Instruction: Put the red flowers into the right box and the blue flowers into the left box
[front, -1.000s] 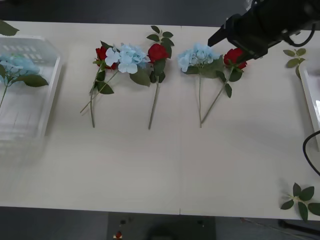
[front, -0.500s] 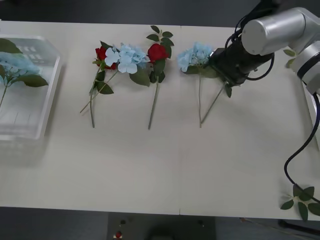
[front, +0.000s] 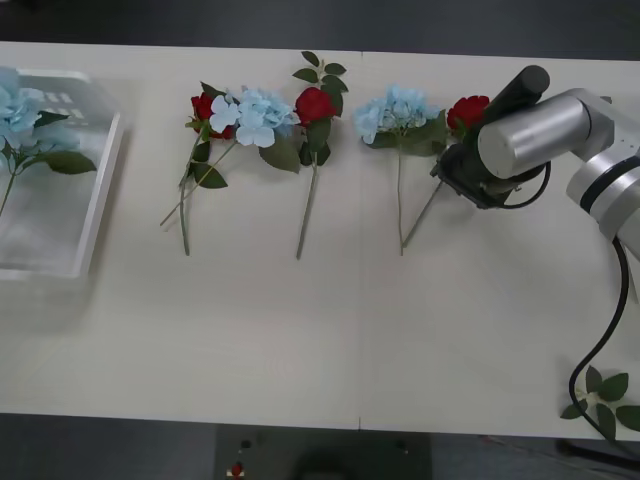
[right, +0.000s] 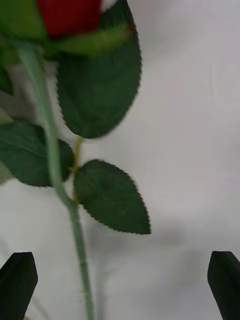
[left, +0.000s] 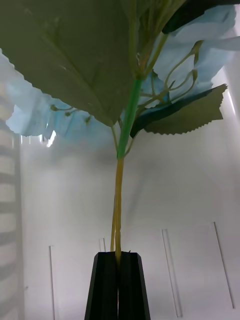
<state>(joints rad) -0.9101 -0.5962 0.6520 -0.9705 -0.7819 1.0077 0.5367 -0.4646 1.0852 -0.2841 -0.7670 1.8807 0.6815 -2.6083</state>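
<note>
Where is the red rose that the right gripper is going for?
In the front view the red rose lies on the table's far right part, beside a blue flower, with the open right gripper over its stem.

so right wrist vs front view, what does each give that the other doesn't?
Right wrist alone: the right hand open, one black finger either side of a rose stem.

Front alone: the row of red flowers and blue flowers on the table, and the left box with a blue flower inside.

Both: the rightmost rose, red bloom and green leaves.
</note>
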